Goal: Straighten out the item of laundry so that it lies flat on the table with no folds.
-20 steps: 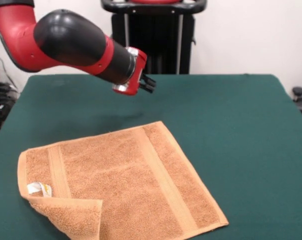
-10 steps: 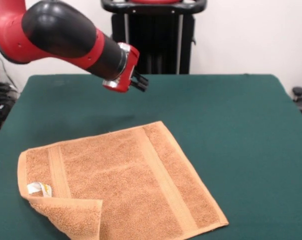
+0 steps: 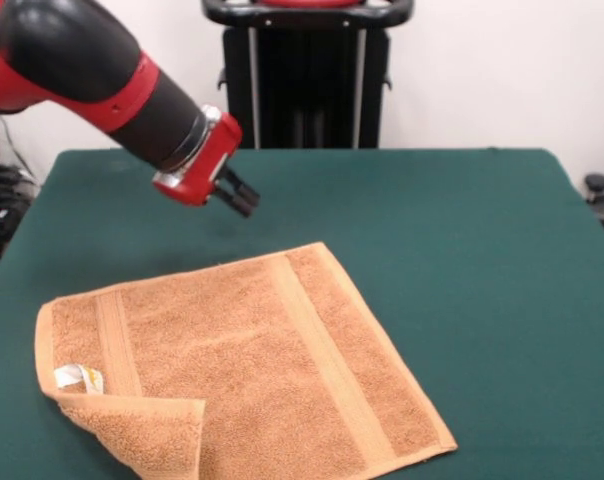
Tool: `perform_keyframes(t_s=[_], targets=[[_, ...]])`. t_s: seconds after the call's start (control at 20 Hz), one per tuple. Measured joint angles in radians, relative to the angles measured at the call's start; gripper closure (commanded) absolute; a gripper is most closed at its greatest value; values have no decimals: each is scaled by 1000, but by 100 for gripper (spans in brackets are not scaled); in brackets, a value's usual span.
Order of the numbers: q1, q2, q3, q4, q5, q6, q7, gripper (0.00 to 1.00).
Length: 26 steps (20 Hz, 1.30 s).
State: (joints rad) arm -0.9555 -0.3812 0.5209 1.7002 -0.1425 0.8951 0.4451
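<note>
Lying mostly flat, orange towel (image 3: 252, 365) on green table (image 3: 462, 230), near-left corner folded over, claw (image 3: 240, 197) state unclear

Towel (image 3: 252, 360): orange-tan terry cloth, looped nubbly pile, matt; flatter woven border bands (image 3: 327, 365). Small tag (image 3: 78, 377): smooth white fabric or paper, yellow print. Counter (image 3: 462, 250): dark green felt-like cloth, matt, even. Arm (image 3: 92, 75): glossy red and black shell, plastic-looking, soft highlights. Tool (image 3: 240, 195): black, dull sheen; collar behind looks like bare metal.
</note>
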Motion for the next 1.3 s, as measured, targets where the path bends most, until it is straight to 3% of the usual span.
perform_keyframes(t_s=[0.5, 1.3], targets=[[-5, 2, 7, -5, 0, -145, 0, 100], [-177, 62, 190, 28, 1, -432, 0, 100]])
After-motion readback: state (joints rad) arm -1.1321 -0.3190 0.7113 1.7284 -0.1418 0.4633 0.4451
